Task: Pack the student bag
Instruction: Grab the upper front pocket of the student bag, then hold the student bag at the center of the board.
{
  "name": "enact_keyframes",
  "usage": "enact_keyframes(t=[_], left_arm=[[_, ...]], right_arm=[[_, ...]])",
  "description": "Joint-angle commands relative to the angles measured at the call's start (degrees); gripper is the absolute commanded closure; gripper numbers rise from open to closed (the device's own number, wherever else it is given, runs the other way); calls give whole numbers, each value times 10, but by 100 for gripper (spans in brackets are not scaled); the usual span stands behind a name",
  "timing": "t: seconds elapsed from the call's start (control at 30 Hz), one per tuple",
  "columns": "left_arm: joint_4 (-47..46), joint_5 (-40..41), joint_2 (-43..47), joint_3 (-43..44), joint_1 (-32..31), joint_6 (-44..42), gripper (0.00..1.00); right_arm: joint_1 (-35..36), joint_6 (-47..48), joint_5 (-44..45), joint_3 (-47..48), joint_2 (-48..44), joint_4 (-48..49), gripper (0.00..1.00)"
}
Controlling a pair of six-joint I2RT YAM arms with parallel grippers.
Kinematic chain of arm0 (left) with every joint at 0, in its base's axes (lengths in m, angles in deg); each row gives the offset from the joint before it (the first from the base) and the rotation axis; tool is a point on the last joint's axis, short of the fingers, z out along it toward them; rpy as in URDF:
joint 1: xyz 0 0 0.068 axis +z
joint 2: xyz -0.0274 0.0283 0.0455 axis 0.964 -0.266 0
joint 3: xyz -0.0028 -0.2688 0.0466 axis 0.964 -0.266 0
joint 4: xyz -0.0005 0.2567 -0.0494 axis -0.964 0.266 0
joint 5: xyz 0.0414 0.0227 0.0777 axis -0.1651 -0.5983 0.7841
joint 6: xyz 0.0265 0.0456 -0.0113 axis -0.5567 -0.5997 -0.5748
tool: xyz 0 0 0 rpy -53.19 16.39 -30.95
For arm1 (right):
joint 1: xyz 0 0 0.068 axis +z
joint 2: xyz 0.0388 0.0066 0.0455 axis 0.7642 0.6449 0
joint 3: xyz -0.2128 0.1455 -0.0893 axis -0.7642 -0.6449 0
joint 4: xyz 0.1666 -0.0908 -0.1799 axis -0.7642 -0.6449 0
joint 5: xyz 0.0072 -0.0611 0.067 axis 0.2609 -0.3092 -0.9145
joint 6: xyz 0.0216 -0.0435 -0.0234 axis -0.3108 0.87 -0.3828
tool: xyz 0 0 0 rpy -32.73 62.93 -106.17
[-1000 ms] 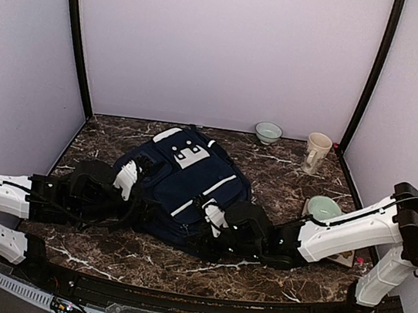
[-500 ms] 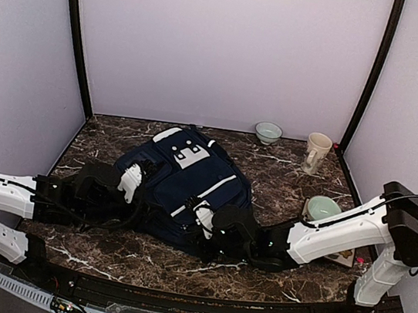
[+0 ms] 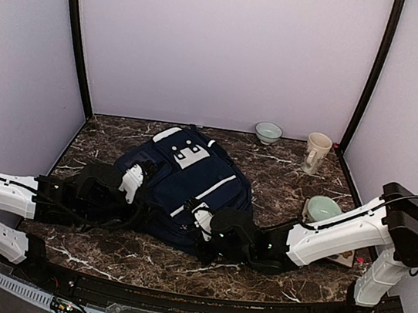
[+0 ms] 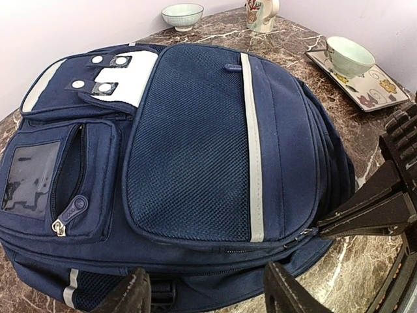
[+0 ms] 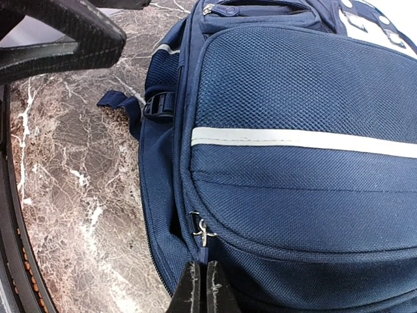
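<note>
The student bag (image 3: 191,176) lies flat on the marble table, navy with a white stripe and a grey-white patch. My right gripper (image 5: 202,277) is shut on the blue zipper pull (image 5: 208,249) that hangs from the metal slider at the bag's near corner. From above, the right gripper (image 3: 205,224) sits against the bag's front right edge. My left gripper (image 4: 208,279) stands open just off the bag's near edge with nothing between its fingers, facing the mesh front pocket (image 4: 189,143). In the top view, the left gripper (image 3: 132,182) is at the bag's left side.
At the back right stand a pale bowl (image 3: 268,131) and a cream mug (image 3: 316,152). A green cup (image 3: 323,208) sits on a patterned tray (image 3: 344,258) under the right arm. A dark strap with a buckle (image 5: 154,106) trails off the bag's side.
My right gripper has stayed at the bag's front edge and shut on the zipper pull. The left gripper has edged slightly closer to the bag.
</note>
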Motion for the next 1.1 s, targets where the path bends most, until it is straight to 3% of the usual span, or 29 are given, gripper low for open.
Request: enact_keyframes(t=[0.0, 0.33, 0.6, 0.83, 1.07], left_arm=[[-14, -8, -10, 5, 2, -17, 39], [-64, -35, -60, 2, 2, -45, 40], [-90, 20, -101, 1, 11, -16, 36], [-58, 37, -119, 23, 20, 113, 18], [-52, 70, -128, 12, 37, 277, 16]], right_arm=[[1, 7, 34, 4, 4, -17, 100], [1, 16, 55, -1, -29, -41, 100], [0, 11, 76, -11, -42, -47, 100], [0, 8, 81, -11, -29, -40, 100], [0, 11, 85, -11, -21, -32, 100]])
